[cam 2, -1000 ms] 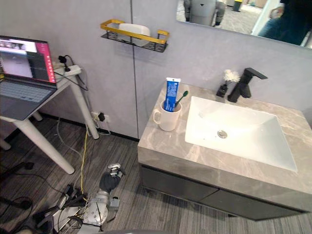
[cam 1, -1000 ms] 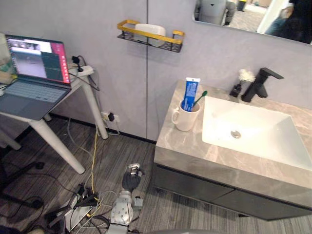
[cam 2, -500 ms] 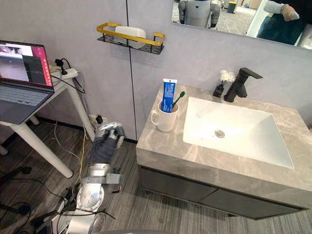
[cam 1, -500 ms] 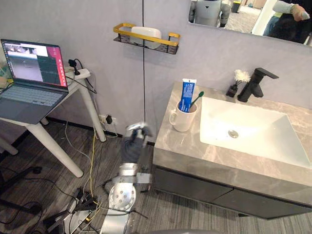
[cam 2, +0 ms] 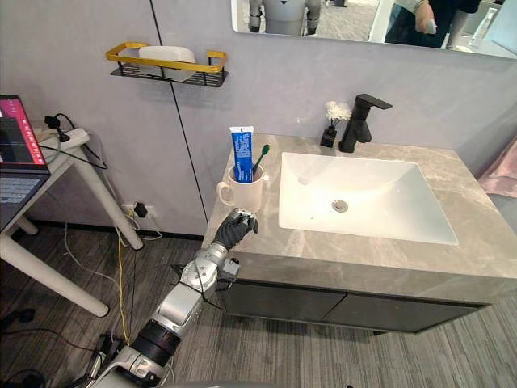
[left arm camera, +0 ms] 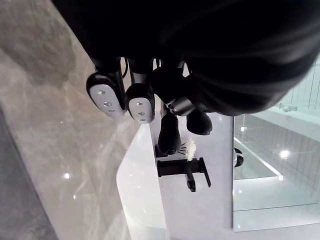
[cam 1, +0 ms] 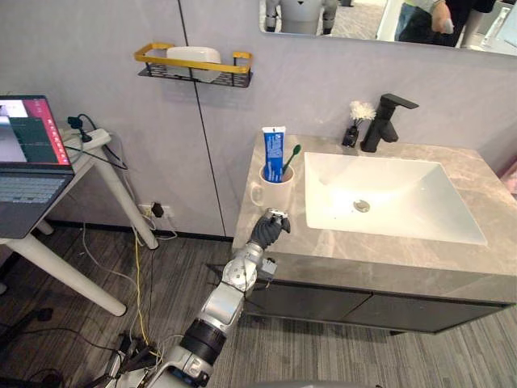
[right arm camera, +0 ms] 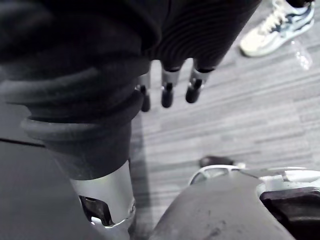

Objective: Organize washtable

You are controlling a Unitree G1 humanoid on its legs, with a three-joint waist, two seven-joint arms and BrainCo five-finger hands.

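Grey walls and striped grey flooring surround a grey marble washtable with dark cabinet fronts, and a white rectangular sink is set into its top. A mirror hangs on the wall above the sink. Well to the left of the sink, away from the washtable, stands a white side table with an open laptop and a white power strip on it. Higher on the wall, left of the sink, is a gold-and-black wire shelf holding a white soap dish. A black faucet rises behind the sink, with a small dark bottle topped by a white tuft just to its left. Just left of the sink, on the marble, stands a white mug. Upright in it are a blue toothpaste tube and a green toothbrush that leans toward the sink. The robot's left hand is raised over the counter's front edge, left of the sink and just in front of the mug, apart from it. Its fingers are curled in and nearly closed, grasping nothing. The right hand appears in its own wrist view above the striped flooring, its fingers hanging straight and released, empty. How it lies relative to the sink cannot be told. A person's white sneaker rests on the flooring beyond those fingers.
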